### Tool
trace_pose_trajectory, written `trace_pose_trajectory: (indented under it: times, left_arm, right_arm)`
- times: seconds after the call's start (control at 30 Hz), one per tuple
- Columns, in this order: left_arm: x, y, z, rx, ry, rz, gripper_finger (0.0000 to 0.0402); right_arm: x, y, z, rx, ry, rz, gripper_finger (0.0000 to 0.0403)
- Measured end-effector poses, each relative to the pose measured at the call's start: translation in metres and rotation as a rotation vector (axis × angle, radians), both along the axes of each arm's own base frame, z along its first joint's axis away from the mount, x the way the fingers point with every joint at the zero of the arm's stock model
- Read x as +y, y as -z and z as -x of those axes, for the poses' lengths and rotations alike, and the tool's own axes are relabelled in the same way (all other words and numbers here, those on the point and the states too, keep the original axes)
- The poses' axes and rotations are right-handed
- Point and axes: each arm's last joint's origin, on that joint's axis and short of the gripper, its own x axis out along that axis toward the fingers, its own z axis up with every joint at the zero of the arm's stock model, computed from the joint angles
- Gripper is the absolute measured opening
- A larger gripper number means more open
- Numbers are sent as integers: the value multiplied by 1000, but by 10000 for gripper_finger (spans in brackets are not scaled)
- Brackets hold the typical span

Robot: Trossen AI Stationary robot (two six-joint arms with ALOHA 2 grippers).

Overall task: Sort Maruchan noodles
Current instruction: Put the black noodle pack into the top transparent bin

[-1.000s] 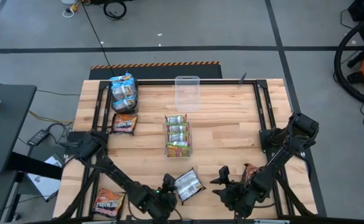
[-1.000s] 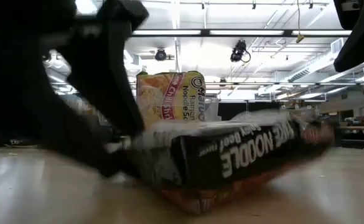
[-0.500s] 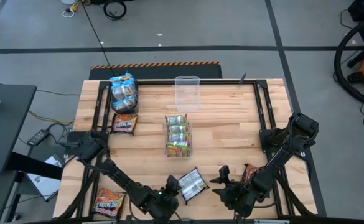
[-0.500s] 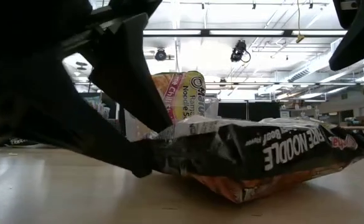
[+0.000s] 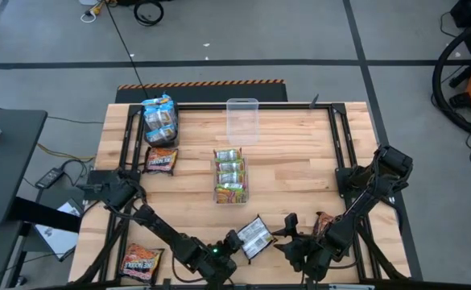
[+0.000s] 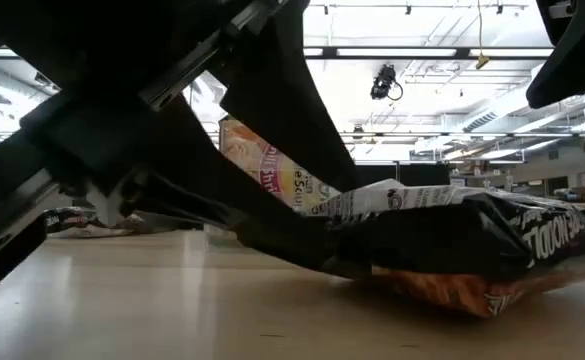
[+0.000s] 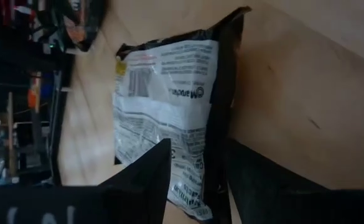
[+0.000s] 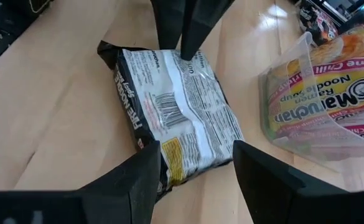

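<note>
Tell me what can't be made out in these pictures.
- Low view: the left arm blocks most of the table; behind it only part of a yellow packet shows.
- High view: the packet by the right arm is half covered.
- Left wrist view: the dark packet runs off the bottom edge.

A lab or workshop: strip ceiling lights, taped concrete floor.

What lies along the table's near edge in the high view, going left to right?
Brown-orange flat noodle packet → left gripper, its jaws gripping the black packet with white label side up → right gripper, jaws open → brown packet partly hidden under the right arm.
</note>
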Motion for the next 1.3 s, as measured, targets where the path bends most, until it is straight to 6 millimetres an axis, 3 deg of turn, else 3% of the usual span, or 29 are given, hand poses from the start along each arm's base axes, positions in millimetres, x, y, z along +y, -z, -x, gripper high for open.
trace_pose_trajectory:
  times: [0.27,0.53,0.67,0.77,0.93,1.13,1.3]
  left_arm:
    - [14,6,-17,-7,-19,63,138]
    - [21,4,-29,-65,-52,211,17]
    - [20,-6,-37,-111,-86,275,10]
    - [13,-31,-45,-124,-91,321,9]
    - [26,-100,-54,-42,-142,466,8]
    - [90,-177,-67,53,-250,678,7]
    - [171,-223,-73,73,-342,796,7]
  right_arm:
    - [-4,-18,9,-2,10,-62,206]
    - [-11,-50,26,-14,44,-212,206]
    - [-16,-67,36,-34,47,-268,206]
    - [-19,-77,43,-42,34,-286,206]
    - [-25,-81,48,-1,47,-303,206]
    - [-30,-68,54,118,134,-320,206]
    - [-25,-54,51,167,179,-326,206]
